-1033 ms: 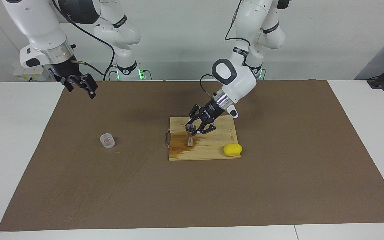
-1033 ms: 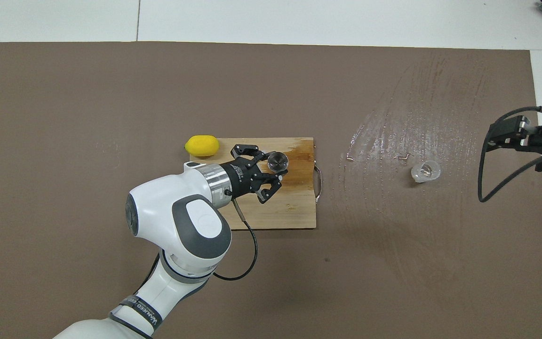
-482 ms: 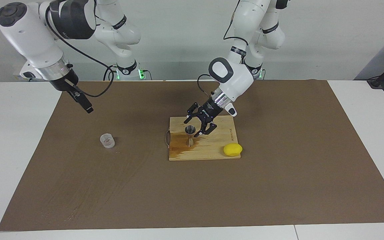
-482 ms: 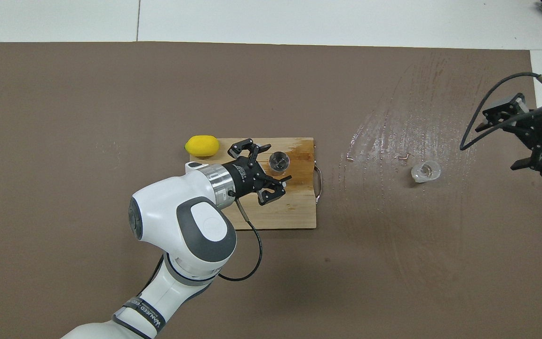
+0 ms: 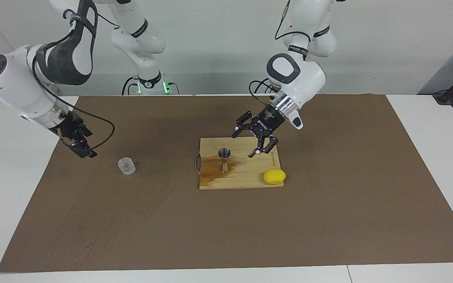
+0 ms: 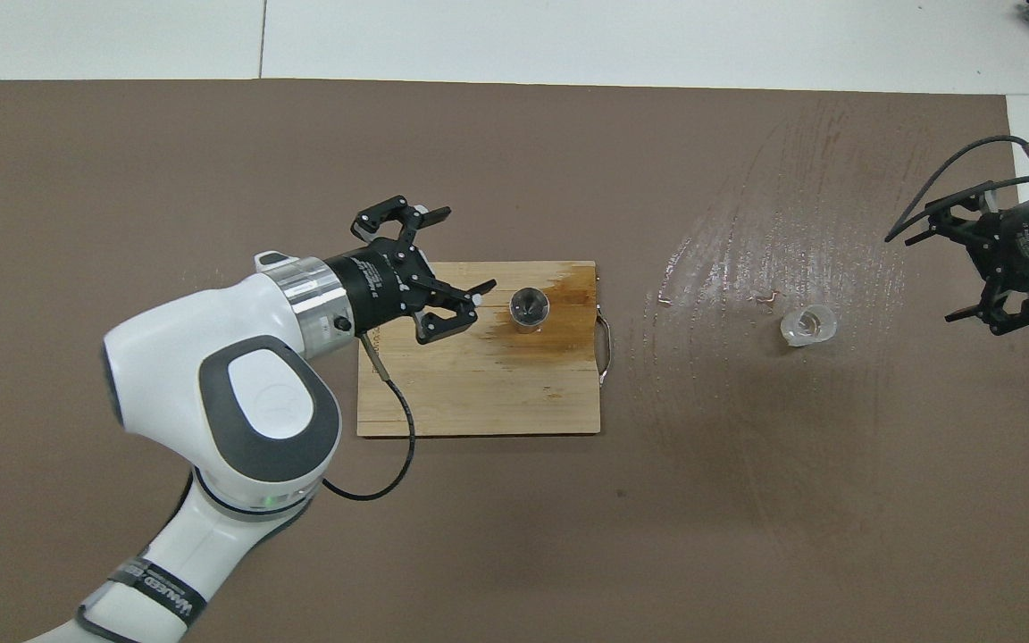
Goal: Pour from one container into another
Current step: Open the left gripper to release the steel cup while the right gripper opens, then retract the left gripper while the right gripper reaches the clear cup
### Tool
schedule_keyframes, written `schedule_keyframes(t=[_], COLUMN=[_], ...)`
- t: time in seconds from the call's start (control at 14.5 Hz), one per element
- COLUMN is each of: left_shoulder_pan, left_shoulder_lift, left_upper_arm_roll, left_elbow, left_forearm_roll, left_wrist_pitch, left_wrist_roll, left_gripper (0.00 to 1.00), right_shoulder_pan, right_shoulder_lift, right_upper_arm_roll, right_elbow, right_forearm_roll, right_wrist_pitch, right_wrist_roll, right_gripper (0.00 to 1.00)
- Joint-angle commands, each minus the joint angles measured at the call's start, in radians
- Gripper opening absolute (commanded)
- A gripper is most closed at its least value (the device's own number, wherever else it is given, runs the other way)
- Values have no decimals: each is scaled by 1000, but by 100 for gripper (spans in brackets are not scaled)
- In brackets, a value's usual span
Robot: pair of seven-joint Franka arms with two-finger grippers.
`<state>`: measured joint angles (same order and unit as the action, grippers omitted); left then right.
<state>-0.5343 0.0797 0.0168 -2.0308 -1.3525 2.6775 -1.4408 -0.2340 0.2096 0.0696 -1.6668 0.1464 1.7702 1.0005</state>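
From overhead, the left arm hides the lemon (image 5: 274, 176) on the board (image 5: 250, 177). The left claw (image 5: 251, 140) hangs open over the board, clear of the upright jigger (image 5: 224, 159). The right claw (image 5: 80, 144) hovers open near the cup (image 5: 126, 165), which stands on the brown mat (image 5: 328, 220) covering the white surface (image 5: 439, 129).

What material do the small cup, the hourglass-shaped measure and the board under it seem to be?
Cup: clear plastic, probably; the mat shows through it. Measure: polished metal, likely steel; silver and reflective. Board: pale wood with visible grain, stained dark around the measure.
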Motion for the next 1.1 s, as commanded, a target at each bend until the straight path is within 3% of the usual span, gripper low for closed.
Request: schedule_keyframes(t=[0.0, 0.48, 0.69, 0.83, 1.03], left_shoulder_pan=[114, 327, 361, 369, 393], left_shoulder_lift=[-44, -74, -63, -67, -75], left_upper_arm_roll=[0, 2, -1, 0, 5], left_elbow=[15, 105, 167, 166, 170], left_forearm_roll=[229, 919, 1278, 1378, 1379], left_wrist_pitch=[-85, -93, -233, -283, -408], left_wrist_roll=[-50, -101, -92, -54, 281], left_gripper=[100, 100, 100, 100, 100], right_shoulder_pan=[-13, -61, -62, -96, -123], right_shoulder_lift=[7, 5, 16, 33, 80], right_upper_arm_roll=[10, 10, 10, 12, 12], right_elbow=[-28, -227, -292, -306, -315], right_forearm_roll=[97, 223, 274, 303, 384], right_wrist_pitch=[20, 172, 227, 244, 247], right_wrist_roll=[58, 161, 156, 112, -2], right_gripper=[100, 100, 100, 100, 100])
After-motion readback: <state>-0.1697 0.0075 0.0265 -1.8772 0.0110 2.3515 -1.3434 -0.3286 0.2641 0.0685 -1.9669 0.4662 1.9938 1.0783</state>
